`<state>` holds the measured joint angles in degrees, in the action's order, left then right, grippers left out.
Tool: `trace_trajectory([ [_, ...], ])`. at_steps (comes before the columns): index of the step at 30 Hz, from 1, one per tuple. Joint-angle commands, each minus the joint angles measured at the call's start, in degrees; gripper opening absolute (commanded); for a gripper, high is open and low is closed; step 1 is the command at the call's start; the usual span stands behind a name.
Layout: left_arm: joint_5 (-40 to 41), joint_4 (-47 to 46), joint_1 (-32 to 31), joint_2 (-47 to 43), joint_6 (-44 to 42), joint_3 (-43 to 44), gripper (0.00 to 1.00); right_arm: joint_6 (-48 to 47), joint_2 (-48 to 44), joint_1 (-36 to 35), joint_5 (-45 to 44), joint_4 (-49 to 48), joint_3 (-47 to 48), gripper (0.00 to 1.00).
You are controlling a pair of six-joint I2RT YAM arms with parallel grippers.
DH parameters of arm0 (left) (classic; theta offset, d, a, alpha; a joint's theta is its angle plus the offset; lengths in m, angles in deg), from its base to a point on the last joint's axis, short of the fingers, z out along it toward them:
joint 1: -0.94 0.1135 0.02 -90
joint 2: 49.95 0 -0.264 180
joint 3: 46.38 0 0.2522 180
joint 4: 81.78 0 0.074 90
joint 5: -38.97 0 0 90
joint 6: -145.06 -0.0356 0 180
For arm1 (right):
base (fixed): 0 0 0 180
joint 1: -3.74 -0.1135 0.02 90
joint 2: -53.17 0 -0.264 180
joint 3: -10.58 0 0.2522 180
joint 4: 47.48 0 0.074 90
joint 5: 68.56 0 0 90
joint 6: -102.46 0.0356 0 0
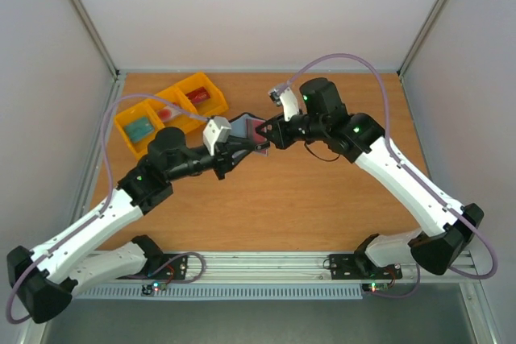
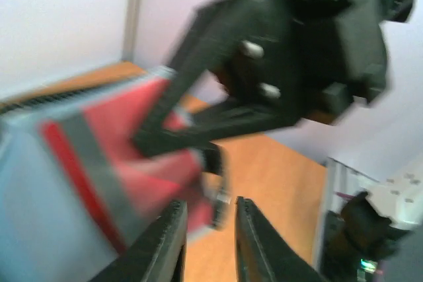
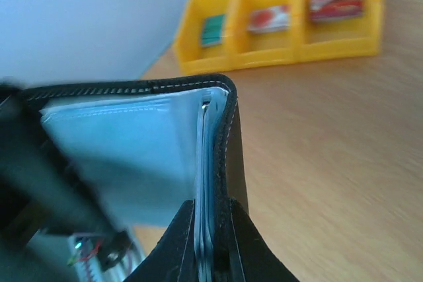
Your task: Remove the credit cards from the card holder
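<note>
My right gripper is shut on the edge of the open black card holder and holds it upright above the table, grey-blue lining showing. In the top view the card holder hangs between both grippers at mid-table, right gripper on its right side. A red credit card with a dark grey band sticks out of the lining, blurred, under the right gripper's fingers. My left gripper is open by a narrow gap, and the card's corner reaches the gap without being clamped. From above, the left gripper meets the card.
A row of yellow bins stands at the back left of the wooden table, each holding a card: teal, red-and-white, red. The right wrist view shows the yellow bins behind the wallet. Grey walls enclose the table on three sides.
</note>
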<state>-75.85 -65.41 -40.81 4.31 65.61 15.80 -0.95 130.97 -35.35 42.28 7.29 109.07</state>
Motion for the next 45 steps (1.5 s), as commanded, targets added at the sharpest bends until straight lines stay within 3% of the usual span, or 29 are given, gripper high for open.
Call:
trace_trajectory([
  [1,6.79,-1.40,2.28,-3.09,-0.13,-0.88,0.18,-3.87,-4.55,-0.29,17.85,-6.31,-2.96,0.01],
  [6,4.90,1.37,6.96,-6.05,0.48,-1.70,0.16,-5.30,-7.99,-0.23,23.72,-10.45,-5.68,0.01],
  [11,-12.64,-1.03,7.06,-6.55,-0.43,-1.66,0.28,-2.63,-9.05,-0.28,28.96,-17.31,-8.02,0.01],
  [13,-16.03,-1.62,6.60,-6.36,-2.28,-1.01,0.29,-0.51,-8.59,-0.28,30.81,-20.76,-8.38,0.01],
  [16,-13.59,-0.77,6.51,-6.41,-3.55,-0.36,0.21,1.16,-8.55,-0.28,33.83,-25.20,-9.23,0.01],
  [21,-5.32,0.99,6.94,-8.37,-2.57,-1.69,0.22,-0.77,-10.99,-0.28,36.08,-27.18,-10.94,0.01],
  [27,-11.97,-0.84,6.96,-7.94,-3.63,-2.75,0.27,-2.07,-12.55,-0.37,38.55,-29.38,-12.33,0.01],
  [34,-13.65,-1.42,5.42,-6.10,-6.67,-1.58,0.29,-2.06,-12.51,-1.59,38.30,-34.72,-13.77,0.01],
  [41,-13.12,-4.27,4.43,-5.04,-9.36,-1.15,0.31,-5.39,-11.62,-2.64,40.12,-33.58,-12.40,0.01],
  [45,-20.16,-4.40,4.15,-5.78,-13.98,-1.00,0.31,-8.11,-11.85,-2.66,43.59,-32.06,-12.36,0.01],
])
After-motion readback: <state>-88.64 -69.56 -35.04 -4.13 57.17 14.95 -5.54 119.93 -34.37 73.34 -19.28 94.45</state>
